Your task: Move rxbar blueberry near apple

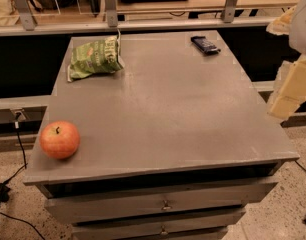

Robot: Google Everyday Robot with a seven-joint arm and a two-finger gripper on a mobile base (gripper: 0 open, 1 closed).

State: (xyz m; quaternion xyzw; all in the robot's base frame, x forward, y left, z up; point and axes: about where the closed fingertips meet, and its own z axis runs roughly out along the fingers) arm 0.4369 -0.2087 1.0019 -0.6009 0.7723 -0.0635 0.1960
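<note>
The rxbar blueberry (205, 44), a small dark navy bar, lies flat at the far right corner of the grey table top (168, 114). The apple (59, 139), red-orange with a short dark stem, sits at the near left corner of the table. My gripper (284, 100) hangs at the right edge of the view, beside and just off the table's right side. It is well short of the bar and holds nothing that I can see.
A crumpled green chip bag (95, 58) lies at the far left of the table. A metal railing (143, 21) runs behind the table. Drawers (163, 204) face me below the top. Cables (18, 149) hang at the left.
</note>
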